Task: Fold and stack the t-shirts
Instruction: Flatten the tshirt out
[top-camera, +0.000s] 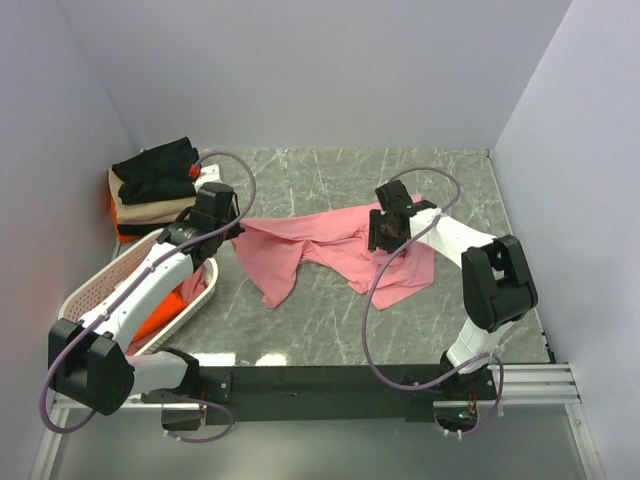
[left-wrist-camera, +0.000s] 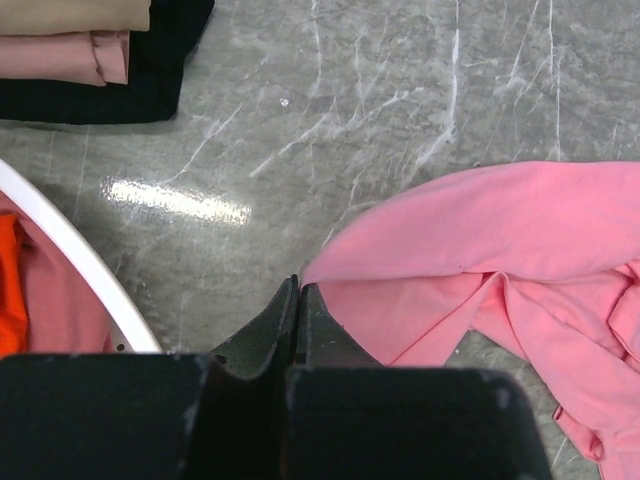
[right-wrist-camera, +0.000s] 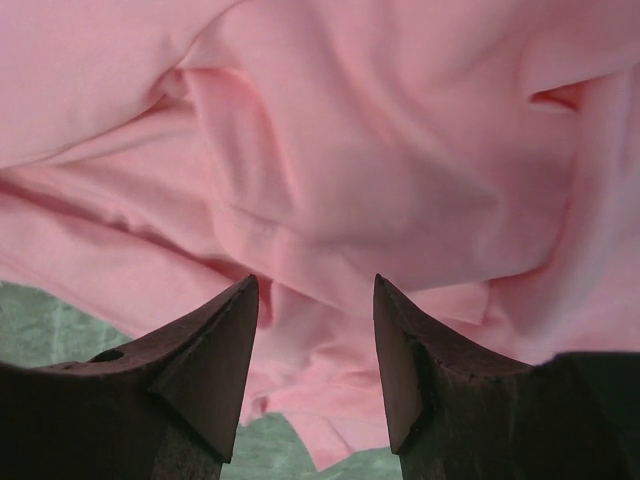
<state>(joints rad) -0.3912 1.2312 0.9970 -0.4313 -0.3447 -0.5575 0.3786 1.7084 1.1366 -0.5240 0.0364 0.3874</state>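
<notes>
A light pink t-shirt (top-camera: 335, 255) lies crumpled and spread on the marble table's middle. My left gripper (top-camera: 228, 226) is at its left corner. In the left wrist view the jaws (left-wrist-camera: 298, 287) are closed, with the corner of the pink t-shirt (left-wrist-camera: 480, 250) running into their tips. My right gripper (top-camera: 386, 234) hovers over the shirt's right part. In the right wrist view it (right-wrist-camera: 315, 290) is open, with pink cloth (right-wrist-camera: 360, 150) right under and between the fingers. Folded shirts, black over beige and orange, are stacked (top-camera: 152, 185) at the back left.
A white perforated basket (top-camera: 100, 280) stands at the left beside my left arm, with an orange-red shirt (top-camera: 160, 315) in it. Its rim (left-wrist-camera: 70, 262) shows in the left wrist view, as does the folded stack (left-wrist-camera: 100, 60). Walls close in on three sides.
</notes>
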